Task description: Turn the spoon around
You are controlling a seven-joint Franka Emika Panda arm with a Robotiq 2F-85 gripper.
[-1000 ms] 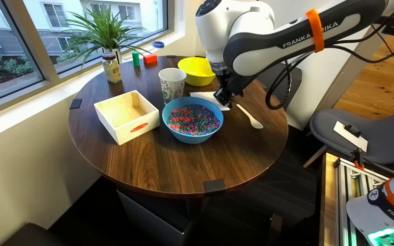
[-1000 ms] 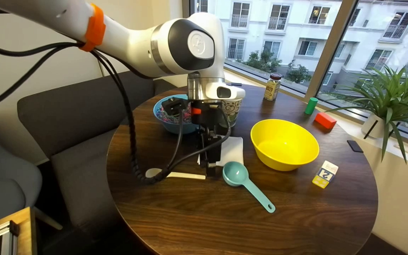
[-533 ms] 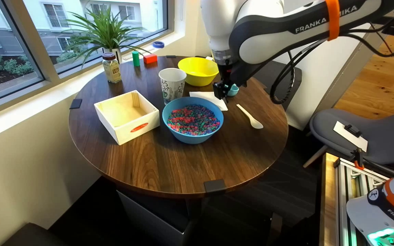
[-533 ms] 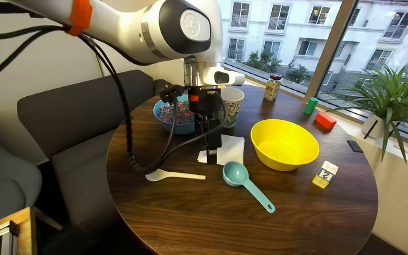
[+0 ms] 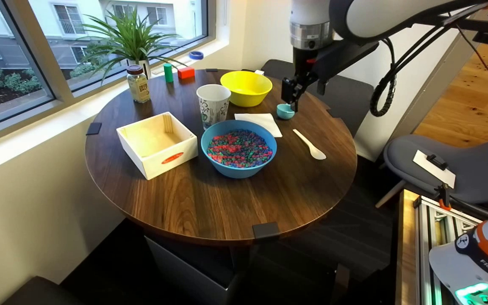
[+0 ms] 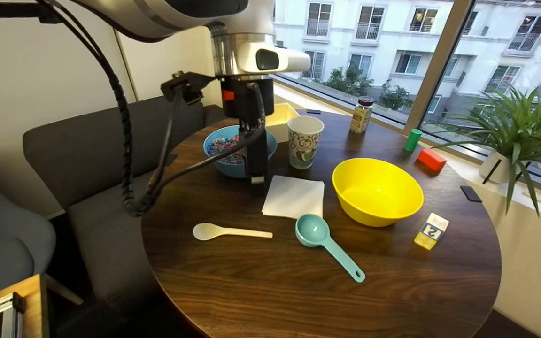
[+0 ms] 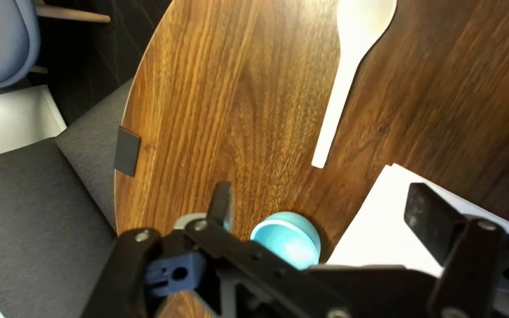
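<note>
The spoon is pale cream and lies flat on the dark wooden table. It shows in both exterior views point(image 5: 305, 141) point(image 6: 237, 232). In the wrist view the spoon point(image 7: 345, 73) has its handle end pointing down toward the jaws and its round bowl cut off at the top edge. My gripper point(image 7: 323, 207) is open, with fingers wide apart and nothing between them. In both exterior views the gripper point(image 5: 307, 101) point(image 6: 257, 185) hangs above the table, apart from the spoon.
A teal scoop point(image 6: 313, 229) lies below the jaws in the wrist view point(image 7: 287, 240), beside a white napkin point(image 6: 294, 197). A yellow bowl point(image 6: 359, 206), paper cup point(image 5: 214, 101), blue bowl of beads point(image 5: 237, 172), wooden box point(image 5: 163, 163) and letter blocks point(image 6: 431, 231) stand around.
My gripper has risen from low by the spoon's handle end and shifted right in an exterior view, uncovering the teal scoop there. The spoon has not moved.
</note>
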